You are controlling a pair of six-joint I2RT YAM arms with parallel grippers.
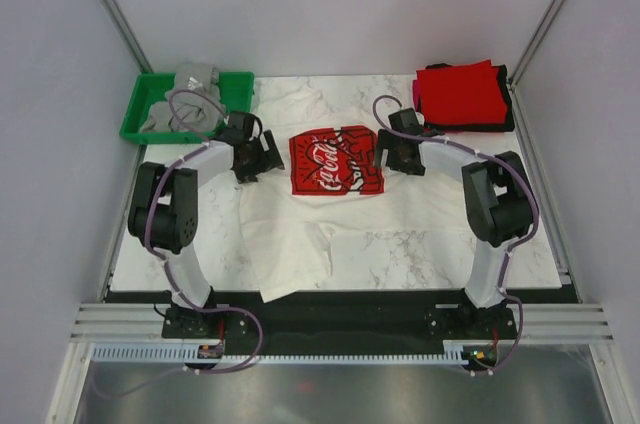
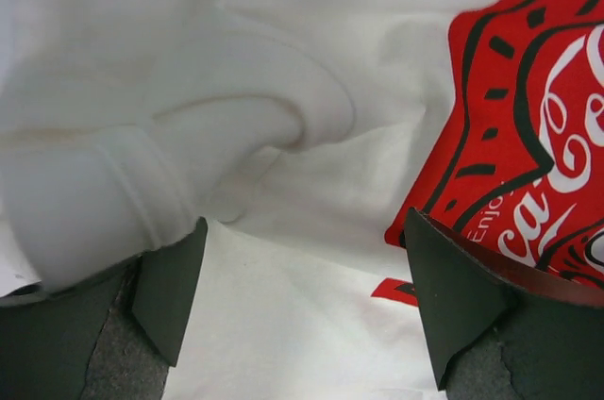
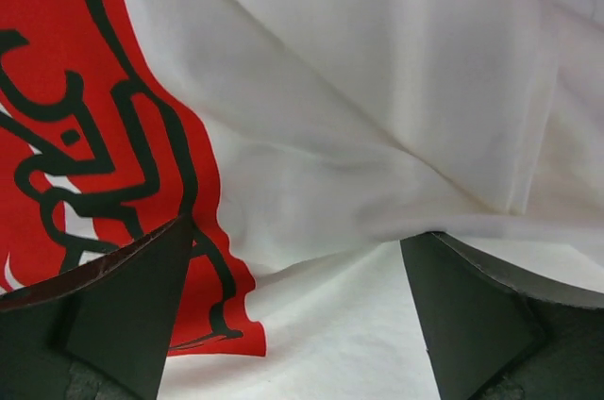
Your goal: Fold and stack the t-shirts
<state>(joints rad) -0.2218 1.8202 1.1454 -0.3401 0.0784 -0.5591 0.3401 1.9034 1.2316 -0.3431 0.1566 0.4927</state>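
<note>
Holding fingers parted and empty on the left gripper and right gripper, low over the white Coca-Cola t-shirt spread mid-table, flanking its red print, seemingly starting the first fold, needing next a pinch on both cloth edges.

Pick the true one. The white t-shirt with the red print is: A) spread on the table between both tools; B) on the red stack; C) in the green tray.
A: the white t-shirt lies spread out, with the open left tool and right tool at either side of its red print.
</note>
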